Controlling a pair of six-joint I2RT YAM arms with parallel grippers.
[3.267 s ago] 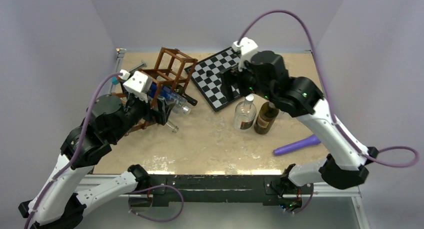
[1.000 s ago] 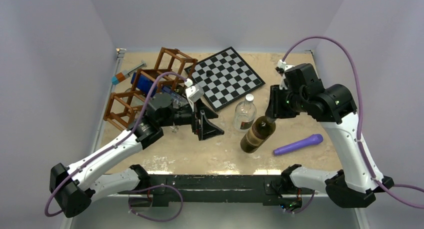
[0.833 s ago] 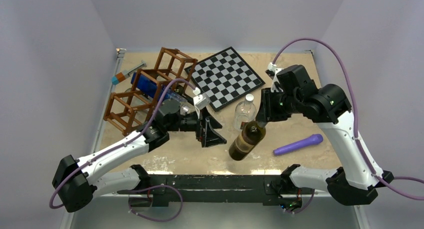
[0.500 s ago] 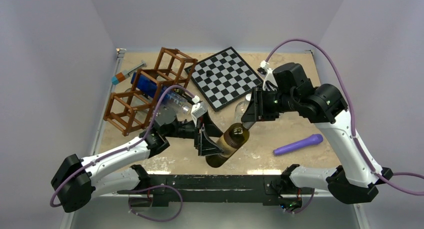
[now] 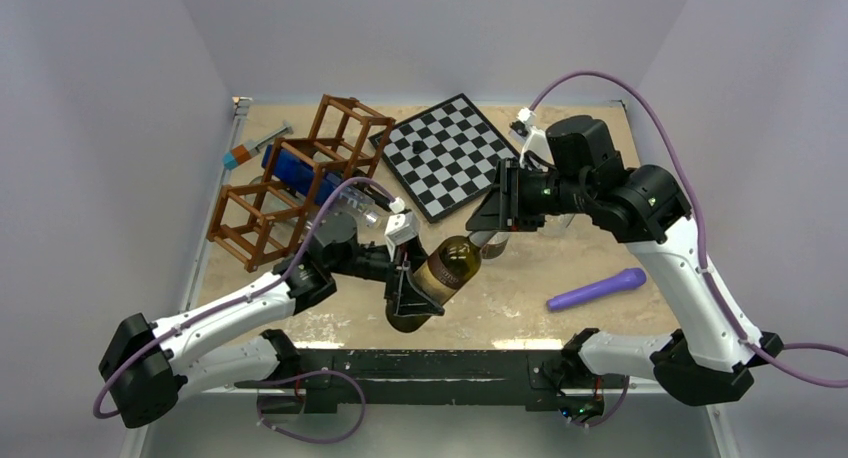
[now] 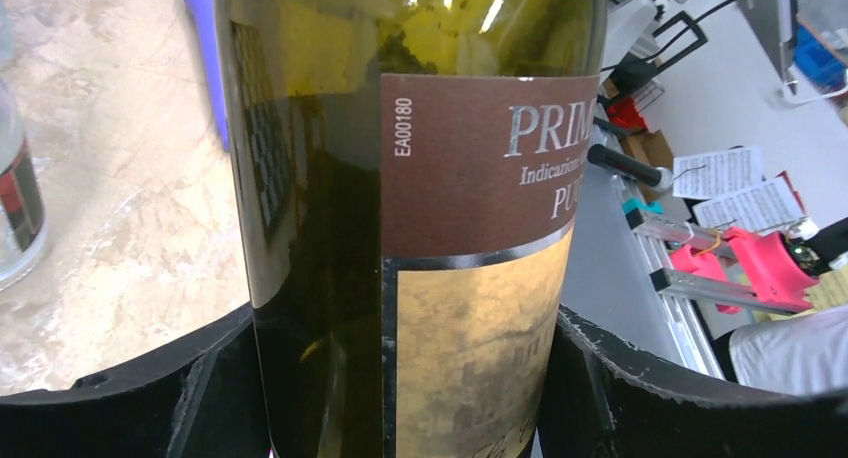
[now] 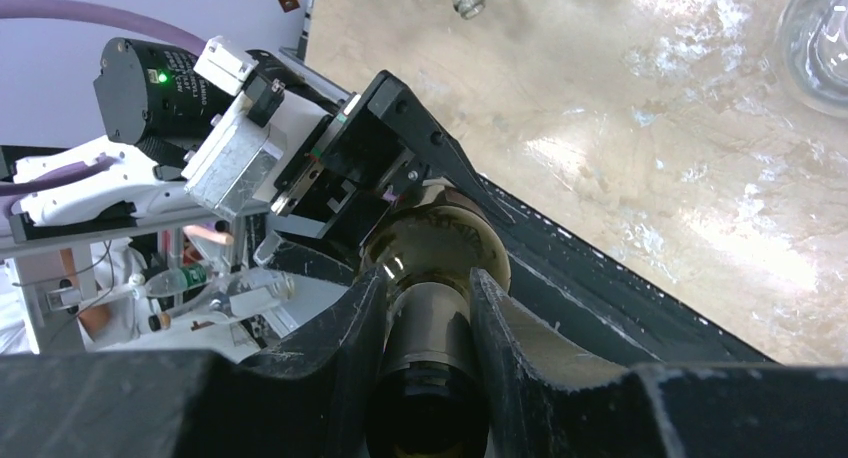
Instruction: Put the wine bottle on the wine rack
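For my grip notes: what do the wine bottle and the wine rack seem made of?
Wine bottle: dark olive glass, glossy, with bright reflections. Wine rack: thin reddish-brown bars, probably stained wood; plastic is possible.

We take this for a robotics lab. Plain lavender walls [image 5: 420,28] box the stone-patterned table [image 5: 560,278] at nine, twelve and three o'clock, with a black mounting rail [image 5: 430,363] at six and purple cables [image 5: 600,83] looping overhead. Past the table's edge, the left wrist view shows printed sheets [image 6: 715,170] and pink fixture parts [image 6: 770,268].
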